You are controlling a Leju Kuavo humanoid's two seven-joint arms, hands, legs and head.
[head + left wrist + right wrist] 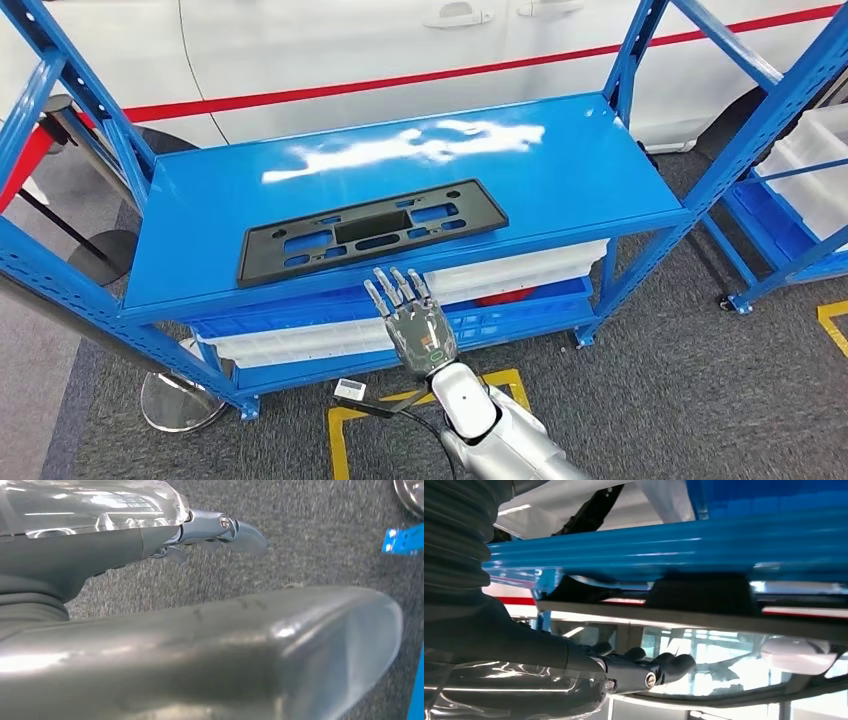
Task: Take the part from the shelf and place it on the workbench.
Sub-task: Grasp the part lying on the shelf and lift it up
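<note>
Part: flat black plate w/ cutouts, lying on top deck of blue shelf, near the front edge, left of centre, long side roughly parallel to that edge, slightly skewed. Nothing touching it. Right hand up in front of shelf, palm-back toward head cam, fingers straight and spread, fingertips just below/at the shelf's front lip, close to part's near edge but apart from it; hand free, holding nothing. Right wrist view: same hand comes in low, dark fingers extended, blue shelf edge above them, dark shape of part on the edge; no contact visible. Left hand seen in left wrist view over grey carpet, fingers open and extended, nothing in them. Lower shelf level: white bins and blue crate stacked side by side. Behind shelf: white car w/ red stripe. 2nd blue rack at right w/ white bins on it. Floor: grey carpet, yellow tape marks by the robot's arm, chrome stand base at shelf's left front leg. Small white tag attached to right arm near the wrist. Strong glare patch on the deck behind the part.
</note>
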